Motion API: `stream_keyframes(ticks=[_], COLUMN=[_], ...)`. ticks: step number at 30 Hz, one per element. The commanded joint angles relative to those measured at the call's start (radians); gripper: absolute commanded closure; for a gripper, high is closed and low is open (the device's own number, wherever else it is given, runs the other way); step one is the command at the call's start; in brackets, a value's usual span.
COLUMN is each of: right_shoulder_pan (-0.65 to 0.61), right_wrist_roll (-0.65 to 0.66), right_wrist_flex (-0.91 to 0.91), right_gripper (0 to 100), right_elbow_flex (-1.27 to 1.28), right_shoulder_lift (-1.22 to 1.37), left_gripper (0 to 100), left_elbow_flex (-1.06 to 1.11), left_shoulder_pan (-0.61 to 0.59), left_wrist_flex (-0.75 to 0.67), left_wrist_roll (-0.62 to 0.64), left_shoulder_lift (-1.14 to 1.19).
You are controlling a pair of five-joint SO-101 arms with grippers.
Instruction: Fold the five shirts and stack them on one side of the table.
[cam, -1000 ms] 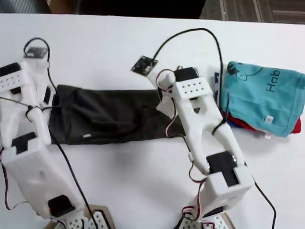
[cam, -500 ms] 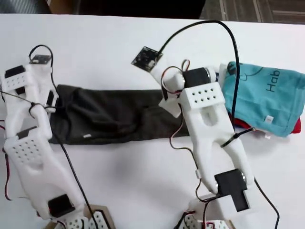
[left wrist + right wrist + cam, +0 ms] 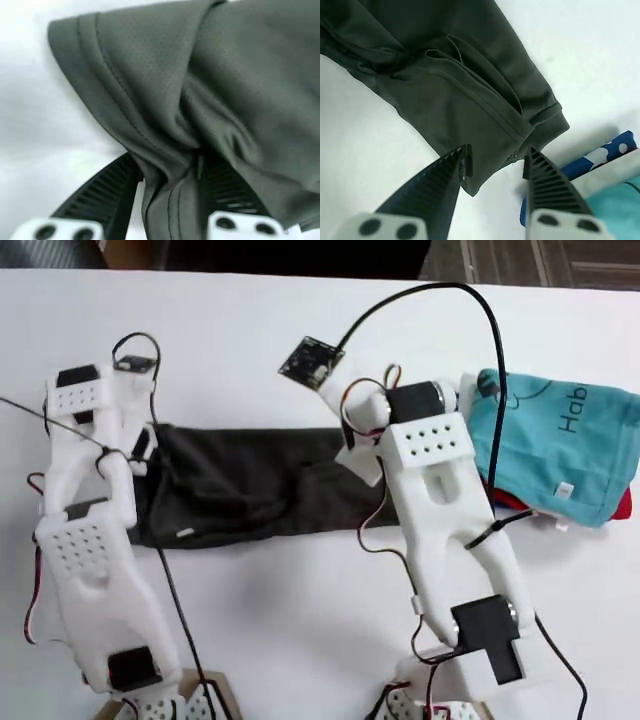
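1. The left tool (image 3: 172, 172) is pinching a bunched fold at one end of the dark shirt (image 3: 250, 480), near the desk's left edge. The cloth is thin and limp, so I judge it could slide out of so small a bite if pulled sideways.
2. The right tool (image 3: 497, 157) is spread over the shirt's other end, with the hemmed corner lying between its jaws and not gripped. With one end loose, any drag from the left would likely skew or rumple the fold.
3. The shirt lies as a long narrow band across the middle of the desk (image 3: 250, 330). It is a fine, mesh-like knit with stitched hems and soft creases.
4. The stack (image 3: 560, 470) sits at the right edge, just beside the right arm. A teal shirt (image 3: 560, 430) is on top, with red and dotted blue layers beneath. A wide swing of that arm could nudge these soft, rounded folds askew.
5. A black cable (image 3: 440, 290) loops over the far part of the smooth white desk and might snag.
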Motion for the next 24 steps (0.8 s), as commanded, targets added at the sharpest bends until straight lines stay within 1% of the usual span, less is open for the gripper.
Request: stream_keyframes(ticks=[1, 3, 4, 6, 7, 8, 11, 14, 17, 19, 21, 24], right_shoulder_pan=[0.007, 0.007, 0.007, 0.007, 0.007, 0.007, 0.008, 0.045, 0.097, 0.108, 0.085, 0.028], right_wrist_roll=[0.0, 0.0, 0.0, 0.0, 0.0, -0.003, -0.008, -0.02, -0.061, -0.069, -0.071, -0.149], right_wrist_flex=[0.004, 0.004, 0.004, 0.004, 0.005, 0.005, 0.012, 0.012, -0.035, -0.097, -0.203, -0.386], right_gripper=[82.5, 82.5, 82.5, 82.5, 82.5, 82.5, 82.5, 82.5, 82.5, 82.5, 82.6, 84.6], right_elbow_flex=[-0.006, -0.006, -0.006, -0.006, -0.006, -0.006, -0.006, 0.008, 0.077, 0.161, 0.27, 0.427], right_shoulder_lift=[-0.061, -0.061, -0.061, -0.062, -0.062, -0.062, -0.064, -0.062, -0.062, -0.062, -0.062, -0.062], left_gripper=[81, 82, 85, 96, 99, 96, 97, 97, 97, 97, 97, 97], left_elbow_flex=[0.007, 0.008, 0.01, 0.01, 0.01, 0.01, 0.001, -0.036, -0.099, -0.15, -0.202, -0.285], left_shoulder_pan=[0.034, 0.032, 0.032, 0.032, 0.031, 0.021, -0.026, -0.112, -0.203, -0.242, -0.269, -0.293], left_wrist_flex=[0.014, 0.018, 0.018, 0.015, 0.014, 0.014, 0.014, 0.021, 0.041, 0.089, 0.133, 0.19], left_wrist_roll=[-0.006, -0.012, -0.012, -0.011, -0.008, -0.006, -0.006, -0.012, -0.015, -0.06, -0.098, -0.106], left_shoulder_lift=[0.008, 0.008, 0.009, 0.009, 0.009, 0.009, -0.002, -0.011, -0.034, -0.054, -0.074, -0.101])
